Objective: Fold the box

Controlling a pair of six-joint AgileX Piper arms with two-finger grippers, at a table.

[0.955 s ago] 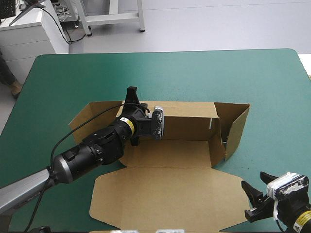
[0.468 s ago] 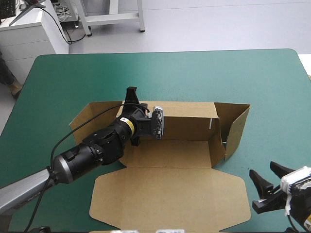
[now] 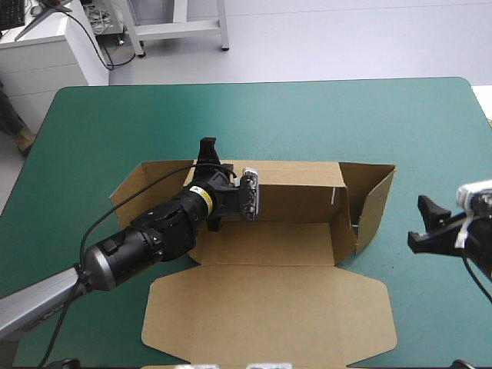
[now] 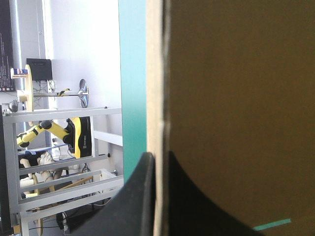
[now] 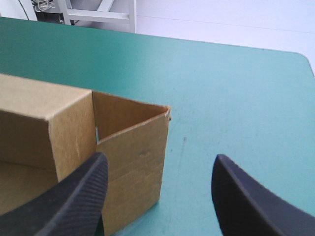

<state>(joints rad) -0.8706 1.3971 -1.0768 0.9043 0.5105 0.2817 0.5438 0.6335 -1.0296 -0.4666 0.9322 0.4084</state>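
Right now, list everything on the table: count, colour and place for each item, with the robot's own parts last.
Cut sheet of brown board, the box: one, brown, middle of the table; far wall and right end flap raised, lid flat toward the near edge.
Table cover: one, teal-green, under the box.
Left gripper: one, black fingers, shut on the box's raised far wall, left of its middle.
Right gripper: one, black fingers, open, to the right of the box's raised end flap, apart from it.
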